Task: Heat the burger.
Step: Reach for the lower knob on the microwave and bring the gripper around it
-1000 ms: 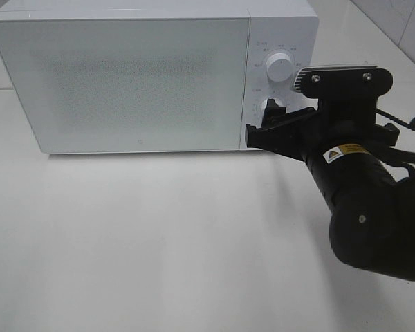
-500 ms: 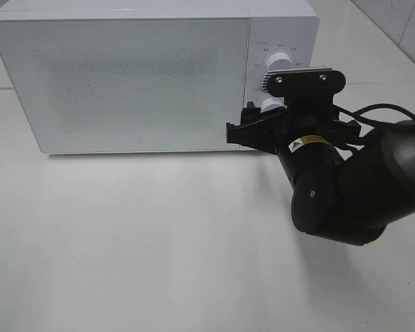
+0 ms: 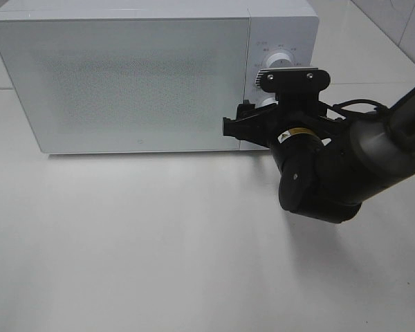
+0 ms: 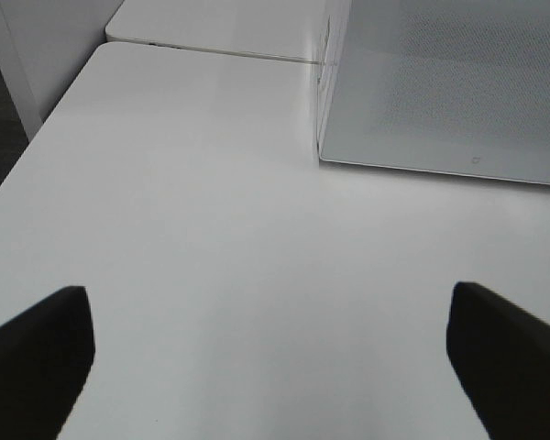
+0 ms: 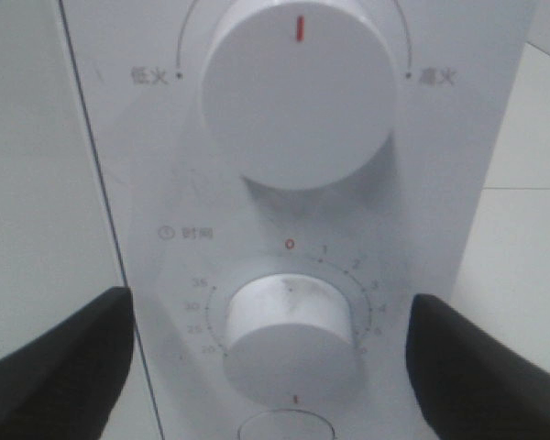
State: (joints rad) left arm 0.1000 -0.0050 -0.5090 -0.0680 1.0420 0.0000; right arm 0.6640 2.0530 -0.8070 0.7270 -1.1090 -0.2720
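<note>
The burger is out of view in every frame. The white microwave (image 3: 138,76) stands at the back of the table with its frosted door shut. My right gripper (image 3: 252,124) is open right in front of its control panel. In the right wrist view the right gripper (image 5: 275,367) has one dark finger (image 5: 55,367) on each side of the lower timer knob (image 5: 289,335), apart from it, with the larger power knob (image 5: 298,101) above. My left gripper (image 4: 275,357) is open over bare table, off the microwave's (image 4: 440,82) left corner, holding nothing.
The white table (image 3: 124,242) stretches in front of the microwave. The right arm's bulky black body (image 3: 332,173) hangs over the table's right side. A table edge and a seam to a second white surface (image 4: 211,27) lie to the left of the microwave.
The right arm has swung left and in toward the microwave's control panel, bringing its gripper in front of the lower knob. The left gripper's earlier position is not shown.
</note>
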